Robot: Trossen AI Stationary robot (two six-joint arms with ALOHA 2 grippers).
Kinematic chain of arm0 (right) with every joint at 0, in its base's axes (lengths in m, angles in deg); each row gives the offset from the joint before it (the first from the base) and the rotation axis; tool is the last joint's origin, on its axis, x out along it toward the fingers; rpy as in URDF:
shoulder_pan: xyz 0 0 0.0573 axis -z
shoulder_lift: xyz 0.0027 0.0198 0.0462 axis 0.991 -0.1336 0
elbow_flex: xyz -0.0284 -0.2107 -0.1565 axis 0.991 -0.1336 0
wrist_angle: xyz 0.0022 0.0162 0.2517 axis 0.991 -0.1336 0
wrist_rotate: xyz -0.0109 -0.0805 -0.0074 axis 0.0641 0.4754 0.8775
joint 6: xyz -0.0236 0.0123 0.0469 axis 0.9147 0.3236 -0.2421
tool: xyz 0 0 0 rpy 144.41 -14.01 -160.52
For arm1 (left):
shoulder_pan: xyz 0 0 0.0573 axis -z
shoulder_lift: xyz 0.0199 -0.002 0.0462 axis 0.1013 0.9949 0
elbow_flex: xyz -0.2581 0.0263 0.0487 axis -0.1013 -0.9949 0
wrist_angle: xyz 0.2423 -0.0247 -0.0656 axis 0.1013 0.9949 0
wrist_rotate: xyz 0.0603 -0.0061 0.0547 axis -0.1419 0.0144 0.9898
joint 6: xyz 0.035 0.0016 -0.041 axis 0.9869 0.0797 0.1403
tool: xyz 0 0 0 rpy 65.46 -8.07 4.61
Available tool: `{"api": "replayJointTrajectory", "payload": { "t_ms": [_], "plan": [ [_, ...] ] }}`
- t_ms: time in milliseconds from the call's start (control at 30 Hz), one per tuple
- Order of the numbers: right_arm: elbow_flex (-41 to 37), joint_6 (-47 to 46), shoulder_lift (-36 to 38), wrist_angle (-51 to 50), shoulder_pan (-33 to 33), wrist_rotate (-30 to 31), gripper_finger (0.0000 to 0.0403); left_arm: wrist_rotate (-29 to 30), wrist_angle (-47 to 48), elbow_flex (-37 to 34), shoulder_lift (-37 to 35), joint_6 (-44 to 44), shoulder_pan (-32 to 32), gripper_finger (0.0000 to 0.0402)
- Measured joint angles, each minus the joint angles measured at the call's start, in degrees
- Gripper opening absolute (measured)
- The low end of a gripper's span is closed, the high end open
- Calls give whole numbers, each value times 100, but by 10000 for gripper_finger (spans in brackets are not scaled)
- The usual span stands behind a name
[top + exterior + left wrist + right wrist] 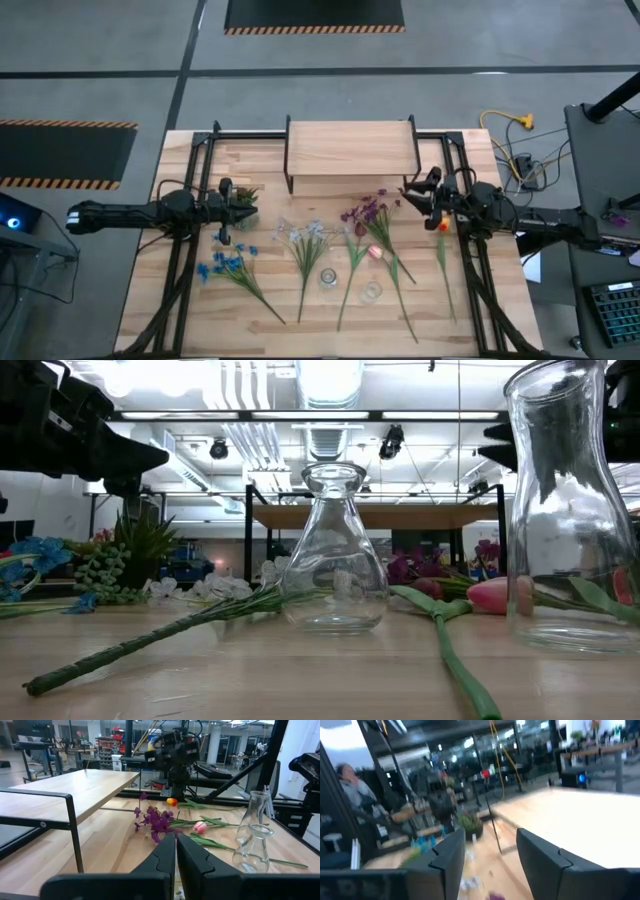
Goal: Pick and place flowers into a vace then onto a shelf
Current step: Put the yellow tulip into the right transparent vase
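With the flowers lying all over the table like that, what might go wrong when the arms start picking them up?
The purple-bloomed stems, the pink tulip and neighbouring green stalks overlap, so the open right gripper might lift two at once. The two clear glass vases stand among the stalks; dragging a stem could tip one. Their necks look narrow, so a thin stalk may miss. The shut left gripper waits by the small green potted plant.

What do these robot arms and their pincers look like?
Both arms are dark, nearly black, slim and jointed, with bulkier blocks near the wrists. The left gripper ends in two flat, matte black fingers with angular tips; the right gripper has the same broad dark fingers. Thin cables run along the right arm.
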Motion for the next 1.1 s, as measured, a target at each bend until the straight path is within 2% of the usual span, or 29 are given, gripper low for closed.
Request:
{"api": "replayJointTrajectory", "payload": {
  "t_ms": [67, 167, 267, 367, 433, 633, 800, 967, 1100],
  "plan": [
    [267, -62, -101, -45, 0, 0, 169, 0, 0, 0, 0, 0, 0, 0],
    [879, -138, -315, -1023, 0, 104, 173, 0, -21, 0, 0, 148, 0, 0],
    [1560, -216, -623, -2378, 0, 634, 175, 0, -48, -1, 0, 138, 0, 0],
    [2122, -631, -962, -3477, 0, 1250, 176, 2, -46, -7, 5, 131, 0, 0],
    [2425, -1011, -1191, -4028, 0, 1421, 176, 1, -46, 3, 4, 129, 0, 0],
    [3010, -2037, -1926, -4938, -232, 1386, 176, 0, -46, -4, 2, 129, 0, 0],
    [3425, -2907, -2599, -5525, -724, 1411, 176, 2, -46, -3, 2, 127, 0, 0],
    [3922, -3961, -3192, -6888, -1234, 1566, 176, 2, -46, -4, 2, -47, 0, 0],
    [4118, -4703, -3564, -7235, -1718, 1572, 176, 2, -46, -1, 2, -131, 0, 0]
  ]
}}
